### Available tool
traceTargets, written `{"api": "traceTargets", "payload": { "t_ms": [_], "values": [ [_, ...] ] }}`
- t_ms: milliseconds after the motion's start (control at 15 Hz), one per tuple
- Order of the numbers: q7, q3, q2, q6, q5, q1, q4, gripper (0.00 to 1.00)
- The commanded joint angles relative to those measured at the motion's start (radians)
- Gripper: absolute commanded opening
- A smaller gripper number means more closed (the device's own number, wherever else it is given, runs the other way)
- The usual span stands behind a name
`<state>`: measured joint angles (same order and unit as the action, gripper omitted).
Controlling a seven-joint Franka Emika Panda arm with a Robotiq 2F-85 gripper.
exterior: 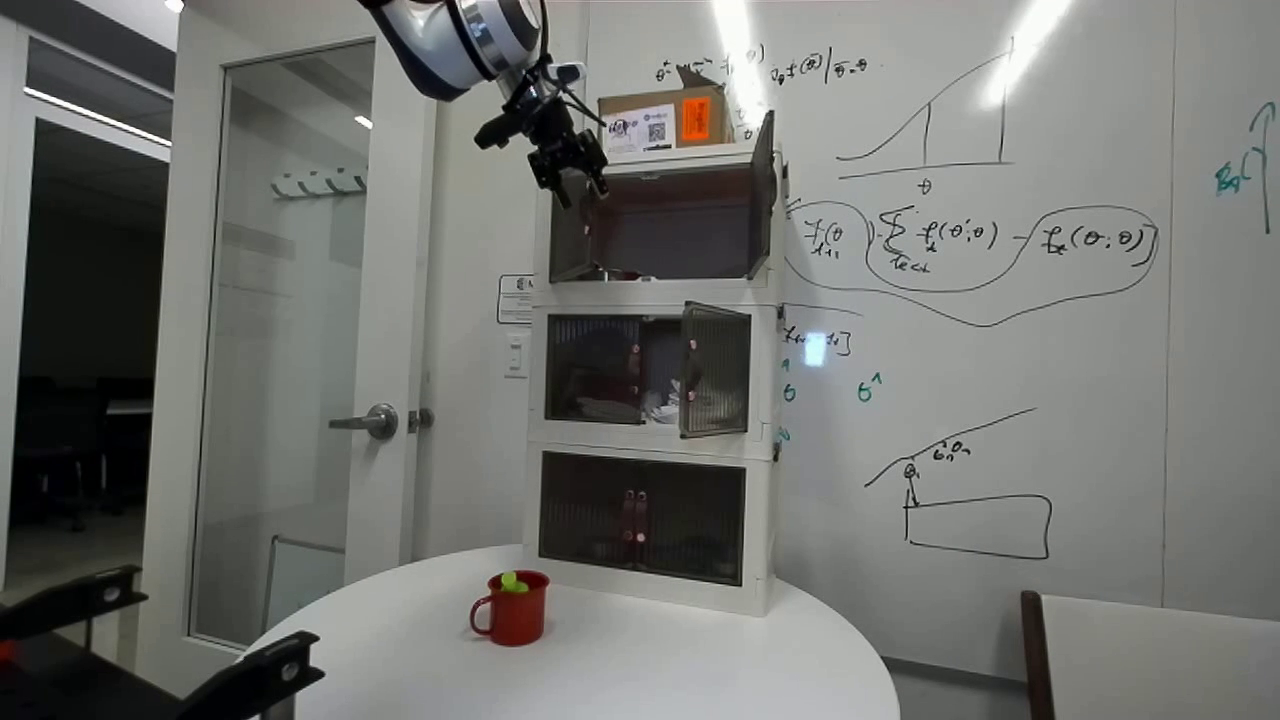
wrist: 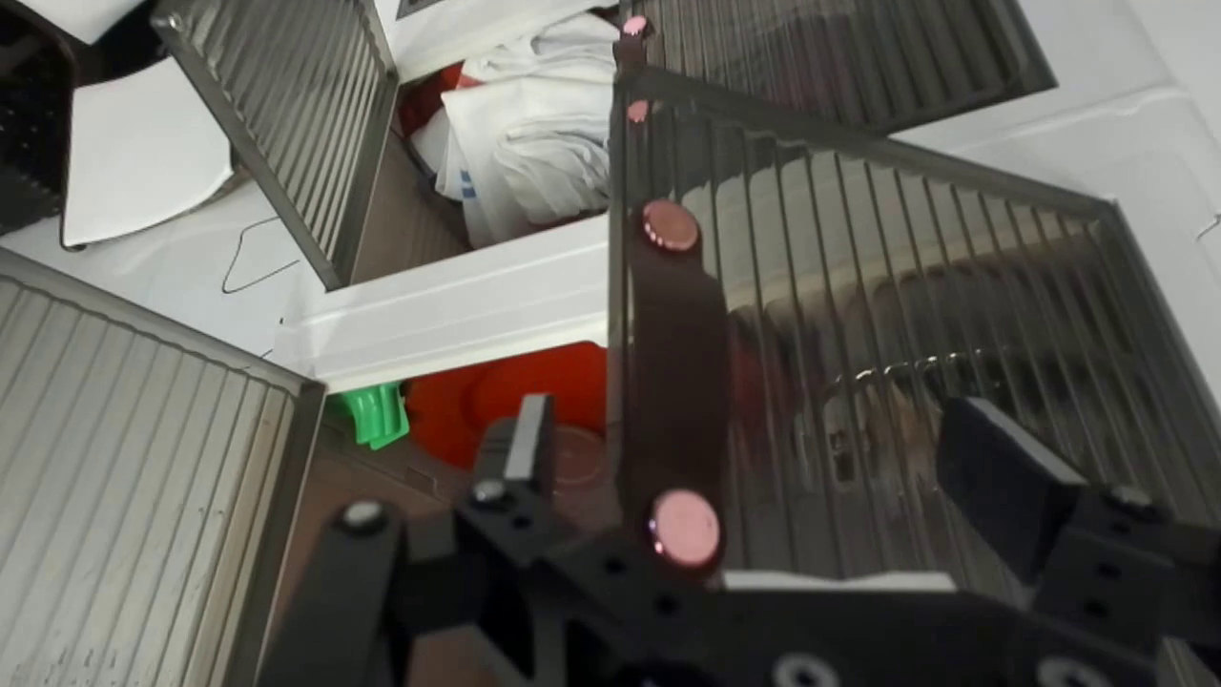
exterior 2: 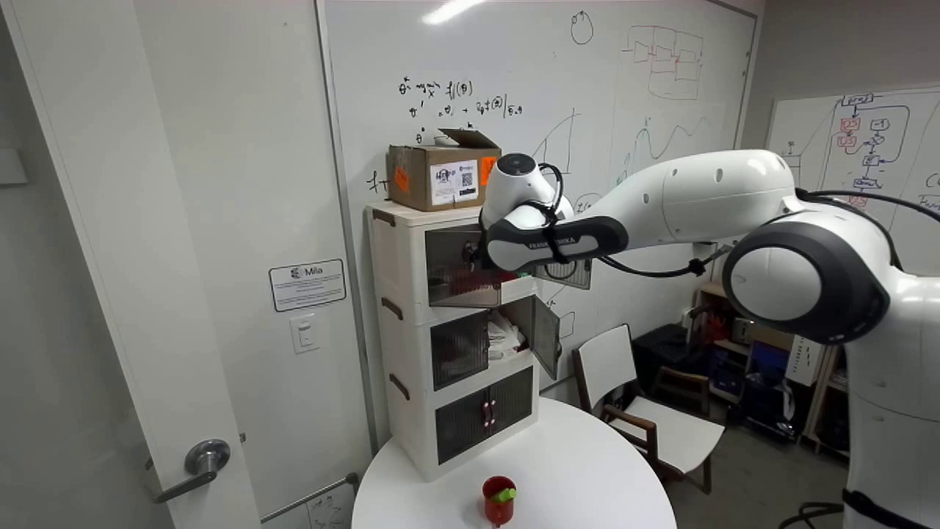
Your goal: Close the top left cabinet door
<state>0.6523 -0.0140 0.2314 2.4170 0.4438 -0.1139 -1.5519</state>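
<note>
The top left cabinet door [exterior: 572, 235] is a dark ribbed see-through panel and stands partly open. It also shows in an exterior view [exterior 2: 454, 268], partly behind the arm, and fills the right of the wrist view [wrist: 858, 315]. Its dark handle strap [wrist: 677, 382] with pink studs runs along its free edge. My gripper [exterior: 582, 190] is at this door near the top of the cabinet. In the wrist view the gripper [wrist: 754, 439] is open, with its fingers apart on either side of the handle strap. I cannot tell whether it touches the door.
The top right door [exterior: 763, 205] stands wide open. The middle right door [exterior: 715, 370] is also open; the bottom doors [exterior: 640, 520] are shut. A cardboard box [exterior 2: 440, 176] sits on the cabinet. A red mug [exterior: 518, 610] stands on the white table [exterior: 700, 670].
</note>
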Motion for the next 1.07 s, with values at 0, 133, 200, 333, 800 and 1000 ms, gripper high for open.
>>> {"api": "traceTargets", "payload": {
  "t_ms": [0,133,200,333,800,1000],
  "values": [
    [0.041,0.047,0.097,-0.007,0.059,-0.042,0.155,1.0],
    [0.04,0.067,0.135,-0.009,0.075,-0.055,0.21,1.0],
    [0.04,0.081,0.157,-0.009,0.084,-0.062,0.239,1.0],
    [0.032,0.104,0.2,-0.014,0.091,-0.069,0.292,1.0],
    [-0.008,0.118,0.347,-0.029,0.064,-0.037,0.475,1.0],
    [-0.027,0.112,0.383,-0.033,0.06,-0.032,0.528,1.0]
  ]
}}
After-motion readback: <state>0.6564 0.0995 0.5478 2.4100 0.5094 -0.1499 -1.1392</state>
